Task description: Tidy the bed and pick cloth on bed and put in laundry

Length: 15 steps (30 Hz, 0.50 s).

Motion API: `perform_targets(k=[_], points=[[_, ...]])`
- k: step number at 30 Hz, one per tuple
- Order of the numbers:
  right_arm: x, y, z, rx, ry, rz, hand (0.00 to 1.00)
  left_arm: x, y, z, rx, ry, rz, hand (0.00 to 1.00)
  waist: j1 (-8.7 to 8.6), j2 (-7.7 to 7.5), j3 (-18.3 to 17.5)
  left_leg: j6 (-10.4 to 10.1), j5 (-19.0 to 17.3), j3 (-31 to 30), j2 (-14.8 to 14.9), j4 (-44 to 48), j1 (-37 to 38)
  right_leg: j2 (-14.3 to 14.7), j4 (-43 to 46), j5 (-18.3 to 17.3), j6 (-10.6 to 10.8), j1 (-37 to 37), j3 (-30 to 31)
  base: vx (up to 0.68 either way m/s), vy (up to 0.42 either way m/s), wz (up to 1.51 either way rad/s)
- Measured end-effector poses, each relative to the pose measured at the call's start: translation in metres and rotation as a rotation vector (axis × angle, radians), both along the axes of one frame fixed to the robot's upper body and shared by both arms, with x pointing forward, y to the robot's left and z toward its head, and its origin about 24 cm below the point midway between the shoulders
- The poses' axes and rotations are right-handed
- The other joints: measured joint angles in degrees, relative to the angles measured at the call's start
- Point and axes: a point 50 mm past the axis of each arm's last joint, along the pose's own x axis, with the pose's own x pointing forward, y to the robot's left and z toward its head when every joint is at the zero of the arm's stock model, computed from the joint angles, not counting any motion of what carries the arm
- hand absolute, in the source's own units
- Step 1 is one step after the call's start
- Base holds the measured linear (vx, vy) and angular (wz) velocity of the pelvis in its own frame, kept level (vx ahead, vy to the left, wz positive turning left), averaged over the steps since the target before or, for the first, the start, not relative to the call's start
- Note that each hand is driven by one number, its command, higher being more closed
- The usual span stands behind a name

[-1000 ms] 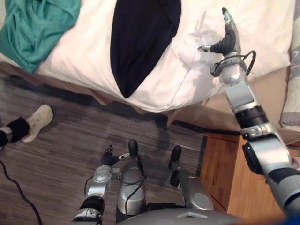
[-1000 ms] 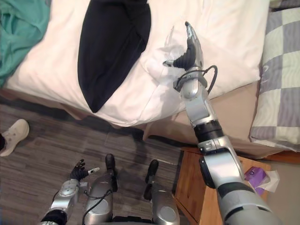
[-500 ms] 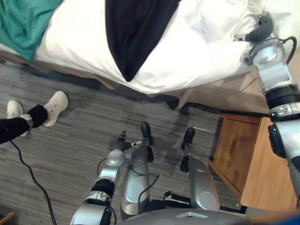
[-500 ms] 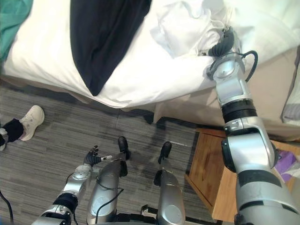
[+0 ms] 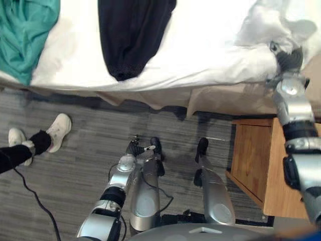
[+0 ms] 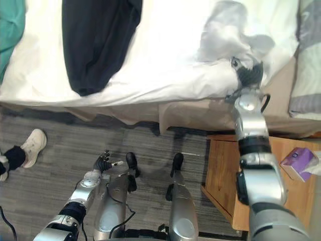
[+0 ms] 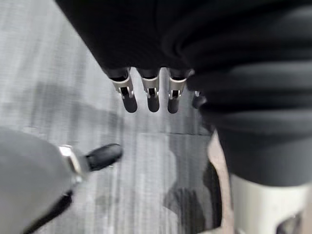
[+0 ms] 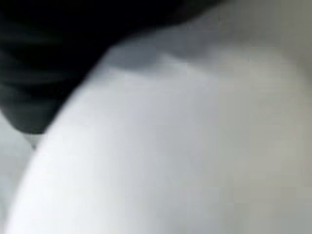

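A black cloth point(image 5: 133, 35) lies spread on the white duvet point(image 5: 200, 45) of the bed. A teal cloth point(image 5: 25, 35) lies crumpled at the bed's left end. My right hand point(image 5: 287, 59) is at the bed's near edge on the right, fingers curled into a bunched fold of the white duvet point(image 6: 225, 35); in the right wrist view white cloth point(image 8: 195, 146) lies right against it. My left hand point(image 5: 135, 149) hangs low over the floor, away from the bed, with straight fingers point(image 7: 148, 97) and nothing in it.
A wooden nightstand point(image 5: 261, 160) stands right of me by the bed, with a purple tissue box point(image 6: 298, 163) on it. A checked pillow point(image 6: 306, 60) lies at the bed's right end. A person's white shoes point(image 5: 55, 128) stand on the grey carpet at the left.
The camera has shifted. My right hand went from outstretched on the duvet to curled, and drew back to the bed's edge with a bunch of duvet. The left hand moved a little sideways.
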Motion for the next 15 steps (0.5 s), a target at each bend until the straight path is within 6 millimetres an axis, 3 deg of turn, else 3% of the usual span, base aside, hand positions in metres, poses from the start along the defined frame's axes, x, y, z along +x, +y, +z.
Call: perform_targets(k=[1,6,8,14,15], points=[[-0.003,0.001,-0.007,0.065,-0.018,0.003,0.00,-0.001,-0.001,-0.001,-0.002,0.007,0.001,0.00,-0.11,-0.06,-0.05,0.01,-0.44,0.57,0.15,0.30,0.26,-0.01,0.00,-0.07,0.02,0.09,0.27,0.00,0.026,-0.40],[-0.026,0.019,-0.067,0.497,-0.100,-0.008,0.00,-0.014,-0.009,-0.014,-0.028,0.054,0.011,0.00,-1.08,-0.04,-0.68,-0.15,-2.06,3.88,0.14,1.10,4.30,-0.17,-0.25,-0.82,0.73,2.40,3.35,0.02,0.022,-0.34],[-0.043,0.029,-0.104,0.616,-0.073,-0.042,0.00,-0.032,-0.011,-0.028,-0.047,0.114,0.026,0.00,-2.15,-0.01,-4.17,-0.11,-2.37,5.10,-0.23,0.44,5.54,-0.31,-1.31,-0.83,0.74,3.08,4.41,0.06,0.017,-0.22],[-0.094,0.027,-0.167,0.717,-0.031,-0.112,0.00,-0.065,-0.013,-0.052,-0.075,0.211,0.058,0.00,-4.15,1.39,-9.83,-0.26,-1.99,7.85,-1.88,-4.24,11.99,-0.68,-2.72,-1.17,1.08,6.60,5.96,0.07,0.035,-0.25],[-0.116,0.025,-0.188,0.754,0.007,-0.163,0.00,-0.072,-0.014,-0.057,-0.097,0.233,0.077,0.00,-4.62,1.61,-10.97,-0.60,-1.76,9.03,-2.21,-5.81,13.87,-0.70,-3.02,-1.44,1.11,7.30,6.43,0.06,0.020,-0.31]])
